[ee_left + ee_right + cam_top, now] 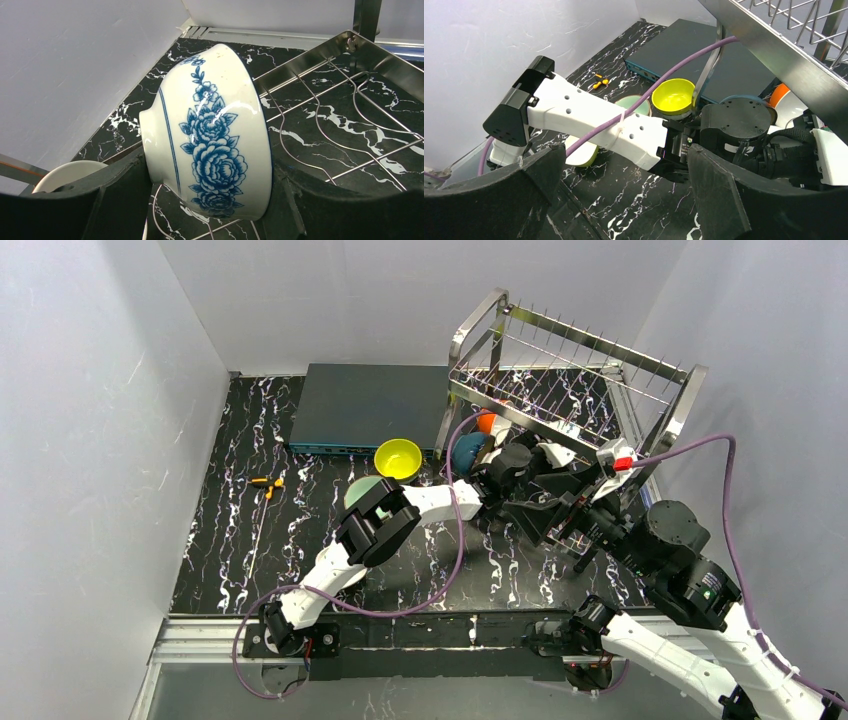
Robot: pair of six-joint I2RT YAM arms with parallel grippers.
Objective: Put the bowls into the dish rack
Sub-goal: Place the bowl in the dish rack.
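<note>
Above the dish rack's (pixel 395 62) wires, the left gripper (pixel 210 187) clamped a blue-flowered bowl (pixel 210 130) sideways; the right gripper (pixel 624 187) gaped empty.

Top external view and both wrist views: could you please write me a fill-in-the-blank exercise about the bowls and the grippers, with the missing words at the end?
1. The left gripper is shut on a white bowl painted with ____ flowers.
2. The right gripper is open, and between its fingers it holds ____.
3. The small bowl standing right in front of the flat dark box is ____ in colour.

Missing words: blue; nothing; yellow.
</note>
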